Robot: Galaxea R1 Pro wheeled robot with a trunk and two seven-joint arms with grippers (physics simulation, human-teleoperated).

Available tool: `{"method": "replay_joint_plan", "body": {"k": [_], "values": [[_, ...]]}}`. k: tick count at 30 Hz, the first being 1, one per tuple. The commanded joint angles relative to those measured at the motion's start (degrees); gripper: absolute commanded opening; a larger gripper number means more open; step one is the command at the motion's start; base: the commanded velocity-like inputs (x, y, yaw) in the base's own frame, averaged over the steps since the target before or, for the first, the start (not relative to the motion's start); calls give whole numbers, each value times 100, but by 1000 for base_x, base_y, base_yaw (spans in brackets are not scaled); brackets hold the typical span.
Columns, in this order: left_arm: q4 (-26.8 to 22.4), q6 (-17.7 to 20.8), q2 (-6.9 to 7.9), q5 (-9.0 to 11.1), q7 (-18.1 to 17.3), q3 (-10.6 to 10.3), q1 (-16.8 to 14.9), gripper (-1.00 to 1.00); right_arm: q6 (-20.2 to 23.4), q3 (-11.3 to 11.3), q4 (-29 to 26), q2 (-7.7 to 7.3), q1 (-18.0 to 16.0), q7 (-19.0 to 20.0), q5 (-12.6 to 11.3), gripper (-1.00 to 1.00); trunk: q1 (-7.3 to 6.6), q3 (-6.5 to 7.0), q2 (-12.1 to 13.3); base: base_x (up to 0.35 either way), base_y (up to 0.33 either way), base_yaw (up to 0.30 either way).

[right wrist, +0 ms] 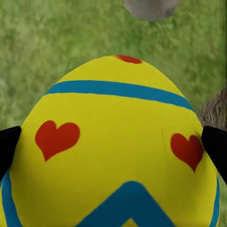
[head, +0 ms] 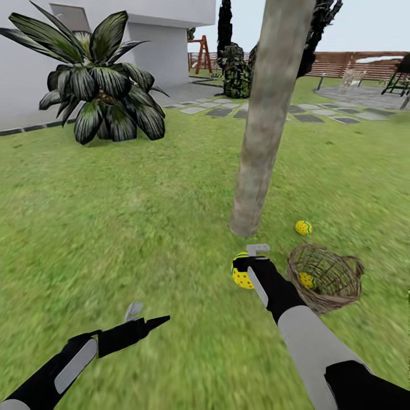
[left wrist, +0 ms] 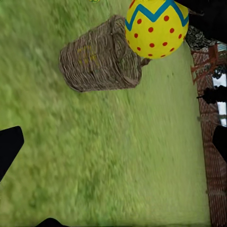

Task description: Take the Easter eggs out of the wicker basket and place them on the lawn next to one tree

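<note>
At the foot of the tree: the bare grey-brown trunk (head: 267, 114) meets the lawn (head: 142, 228) just ahead of the right arm, which suits it as the spot to gather all three eggs.
Right gripper (head: 249, 267): closed around one Easter egg (head: 241, 272), held well above the grass, near the trunk base and beside the basket. In the right wrist view this egg (right wrist: 118, 151) sits between the two dark fingers (right wrist: 7, 151), the trunk's foot just beyond it, so the hold looks aimed at setting it down by the tree.
Egg on the grass (head: 303, 228): lies by itself a little to the right of the trunk base, apart from the basket; judged already placed.
Wicker basket (head: 336, 285): standing upright, mouth facing up, just right of the right gripper. One egg (head: 307, 280) rests inside it, so a third of the job remains after this one.
Left gripper (head: 142, 319): hangs low over bare grass, well apart from the basket, fingers spread and holding nothing. Its camera looks across at the basket (left wrist: 101, 56) and the carried egg (left wrist: 156, 28).
Next move, as a judgement: lower and release gently; the egg's round shape may roll.
</note>
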Motion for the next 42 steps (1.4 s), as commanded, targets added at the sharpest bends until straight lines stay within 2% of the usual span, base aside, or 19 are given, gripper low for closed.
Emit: {"method": "replay_joint_plan", "body": {"k": [1,11,15,24,34,42], "values": [[0,0,-1,0,0,0,-1,100,-1,4,64,0,0,0,0,-100,0,0,0,256,182,-271],[0,-4,-3,2,7,0,3,100,28,9,232,2,0,9,0,-100,0,0,0,256,182,-274],[0,-4,-3,0,2,0,1,100,49,2,232,81,0,12,0,-100,0,0,0,196,205,-270],[0,-4,-4,0,1,0,0,100,68,6,232,88,0,23,0,-100,0,0,0,86,197,-24],[0,-4,-3,0,69,0,3,100,65,6,232,88,0,24,0,-100,0,0,0,210,150,0],[0,-4,-3,-8,70,0,0,100,68,8,232,88,0,20,0,-100,0,0,0,81,156,-227]]}}
